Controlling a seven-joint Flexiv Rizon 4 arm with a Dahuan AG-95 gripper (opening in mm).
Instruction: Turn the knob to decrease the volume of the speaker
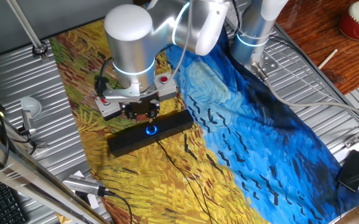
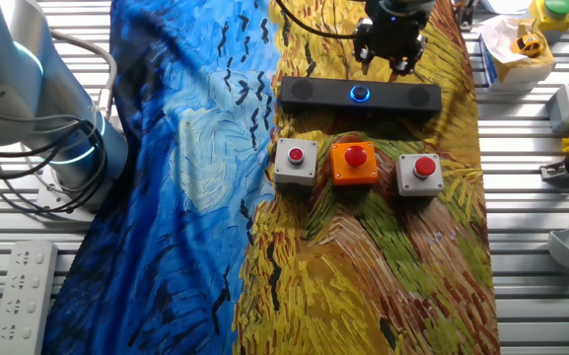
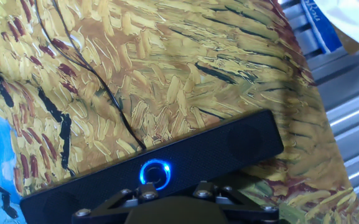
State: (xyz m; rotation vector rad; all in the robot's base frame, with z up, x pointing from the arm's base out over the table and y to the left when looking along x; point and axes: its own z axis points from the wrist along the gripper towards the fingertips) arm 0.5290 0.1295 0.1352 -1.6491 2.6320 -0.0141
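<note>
Pincer (image 2: 391,61): hovered above the speaker; fingers partly open
Knob (image 3: 154,173): just beneath pincer; small, stiff, likely slick; pinch its rim
Speaker (image 3: 229,149): light; might slide on cloth

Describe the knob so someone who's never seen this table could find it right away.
On the painted cloth, find the long black speaker lying behind the row of three red push-buttons. The knob sits at the middle of the speaker, just under the gripper. It alone glows with a blue ring.

A painted cloth (image 2: 363,256) covers the table (image 2: 540,286), bearing the speaker (image 2: 314,94) and three button boxes (image 2: 354,164).
</note>
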